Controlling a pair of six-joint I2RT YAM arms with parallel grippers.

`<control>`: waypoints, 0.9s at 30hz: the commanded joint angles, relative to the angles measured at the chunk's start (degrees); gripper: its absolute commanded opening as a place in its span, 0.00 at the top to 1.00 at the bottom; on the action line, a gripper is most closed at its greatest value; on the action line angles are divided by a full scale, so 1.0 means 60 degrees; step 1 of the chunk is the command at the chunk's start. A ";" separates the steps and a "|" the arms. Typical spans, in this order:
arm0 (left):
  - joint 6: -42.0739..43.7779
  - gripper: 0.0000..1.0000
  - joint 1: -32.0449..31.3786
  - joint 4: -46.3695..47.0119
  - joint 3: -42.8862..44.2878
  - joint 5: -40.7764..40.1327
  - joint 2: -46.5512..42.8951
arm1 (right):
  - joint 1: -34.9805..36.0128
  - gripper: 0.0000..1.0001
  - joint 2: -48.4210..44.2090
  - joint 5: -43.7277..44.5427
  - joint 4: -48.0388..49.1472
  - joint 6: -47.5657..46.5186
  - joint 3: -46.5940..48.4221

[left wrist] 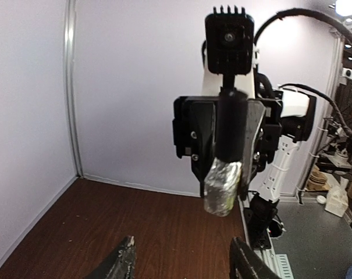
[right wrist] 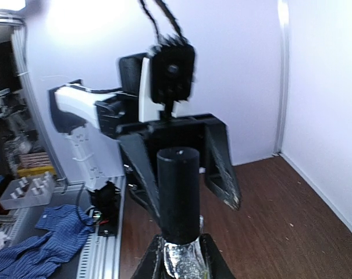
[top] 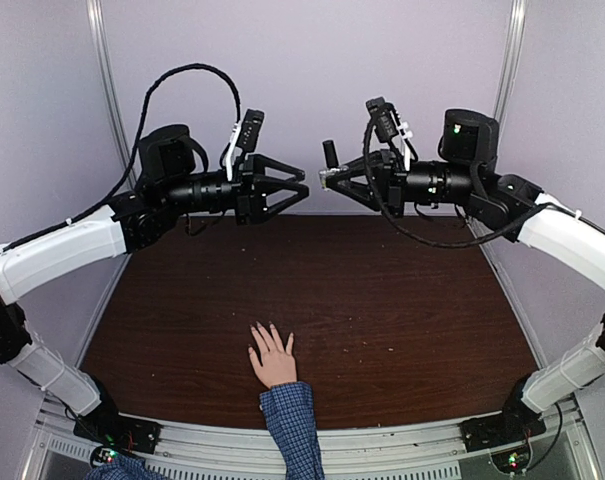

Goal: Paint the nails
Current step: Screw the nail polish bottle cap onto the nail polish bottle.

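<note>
Dark brown wood-grain table (top: 382, 320), a bit scuffed, with plain pale matte walls (top: 382, 60) on the left, far and right sides and a ribbed metal rail (top: 382, 440) along the near edge. Both arms are up high at the far end, pointing at each other. The right gripper (top: 327, 180) is clamped tight on a little bottle (top: 329, 160). The bottle stands upright, with a tall matte black cylinder of a cap (left wrist: 231, 125) sticking up above the fingers, and its body is wrapped in crinkly silver foil (left wrist: 222, 189) right where the jaws pinch it. The left gripper (top: 304, 183) is spread open with nothing in it. Its black angular fingers (left wrist: 245, 261) make a wide V aimed at the bottle, close to it, but there's a gap in the overhead view. The hand (top: 273, 362) lies flat, palm down, on the table at the near edge, about centre, with its fingers fanned out toward the far side and a blue checked fabric cuff (top: 290, 410) behind it. The nails (top: 272, 328) are out at those fingertips, too tiny to make out any polish. There's loads of bare wood between the hand and the grippers, and on both sides of the hand too.
</note>
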 commanded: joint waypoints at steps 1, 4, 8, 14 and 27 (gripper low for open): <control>-0.0120 0.44 -0.0048 0.0386 -0.0141 -0.1876 -0.0327 | 0.0229 1.00 -0.0216 0.3674 -0.1102 -0.1161 -0.0249; -0.0330 0.43 -0.0194 0.0644 -0.0145 -0.2401 -0.0282 | 0.0677 1.00 -0.0178 0.5139 -0.1519 -0.1755 -0.0226; -0.0789 0.43 -0.0479 0.0901 0.0121 -0.2721 0.0145 | 0.1236 1.00 -0.0092 0.6607 -0.1665 -0.2099 -0.0227; -0.1467 0.46 -0.0757 0.1220 0.0488 -0.3178 0.0820 | 0.1657 1.00 0.0135 0.7936 -0.1852 -0.2473 -0.0156; -0.2564 0.70 -0.0780 0.1884 0.0714 -0.3171 0.1553 | 0.2071 1.00 0.0401 0.9321 -0.2122 -0.2871 0.0045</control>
